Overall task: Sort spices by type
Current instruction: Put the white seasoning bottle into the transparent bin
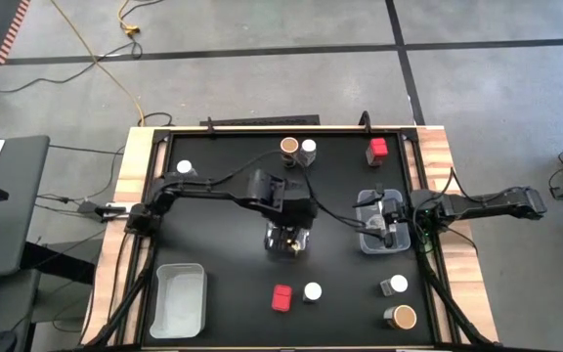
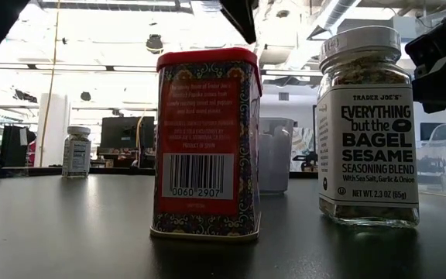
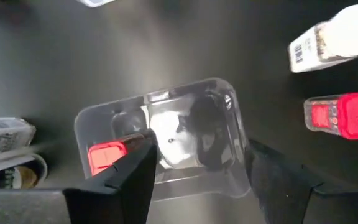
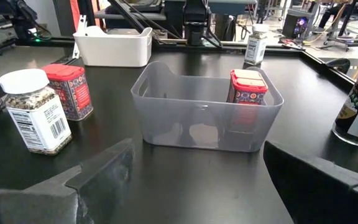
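Observation:
A clear bin stands at the table's middle, and one red tin stands upright in it near one end wall. My left gripper hangs open above this bin, fingers slanting down, nothing between them. Loose spices stand on their bases on the table: a red tin and a white-lidded jar near the front, a red tin, a brown jar and a white jar at the back. My right gripper waits open at the right.
A white bin sits at the front left. A second clear bin lies under my right gripper. Further jars: white-lidded at the back left, white-lidded and brown at the front right.

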You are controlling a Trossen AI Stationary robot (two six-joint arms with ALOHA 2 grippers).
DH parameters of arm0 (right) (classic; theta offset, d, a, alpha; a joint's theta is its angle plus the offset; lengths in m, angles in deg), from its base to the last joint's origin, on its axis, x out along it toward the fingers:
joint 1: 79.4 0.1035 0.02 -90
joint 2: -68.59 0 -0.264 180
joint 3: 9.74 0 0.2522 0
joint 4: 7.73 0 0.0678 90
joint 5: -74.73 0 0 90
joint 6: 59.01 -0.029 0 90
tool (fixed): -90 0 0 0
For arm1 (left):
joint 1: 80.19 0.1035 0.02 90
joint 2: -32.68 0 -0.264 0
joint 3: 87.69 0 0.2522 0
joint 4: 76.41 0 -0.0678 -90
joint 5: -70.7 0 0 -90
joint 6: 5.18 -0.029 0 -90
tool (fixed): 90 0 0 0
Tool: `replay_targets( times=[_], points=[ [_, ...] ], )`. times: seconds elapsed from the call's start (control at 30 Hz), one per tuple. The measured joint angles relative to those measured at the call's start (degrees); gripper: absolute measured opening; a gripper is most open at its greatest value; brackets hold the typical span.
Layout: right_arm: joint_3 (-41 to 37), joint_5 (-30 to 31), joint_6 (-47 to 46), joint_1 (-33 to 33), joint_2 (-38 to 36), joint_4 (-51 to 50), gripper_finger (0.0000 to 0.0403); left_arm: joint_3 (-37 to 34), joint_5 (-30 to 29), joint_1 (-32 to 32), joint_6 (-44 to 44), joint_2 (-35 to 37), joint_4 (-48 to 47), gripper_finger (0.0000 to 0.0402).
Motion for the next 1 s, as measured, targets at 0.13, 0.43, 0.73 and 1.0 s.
replay_targets(
  times=[0.13, 0.43, 0.73, 1.0],
  points=[
    [0.0, 0.0, 0.0, 0.0, 0.0, 0.0, 0.0384, -15.9, -0.1, 1.8, -0.5, 10.1, 10.8, 0.0231],
    [0.0, 0.0, 0.0, 0.0, 0.0, 0.0, 0.0384, -62.1, -0.3, 6.3, 2.9, 43.6, 40.6, 0.0231],
    [0.0, 0.0, 0.0, 0.0, 0.0, 0.0, 0.0384, -83.2, -0.8, 7.0, 9.4, 69.9, 47.6, 0.0231],
    [0.0, 0.0, 0.0, 0.0, 0.0, 0.0, 0.0384, -90.7, -4.5, 6.9, 16.5, 85.5, 47.5, 0.0231]
  ],
)
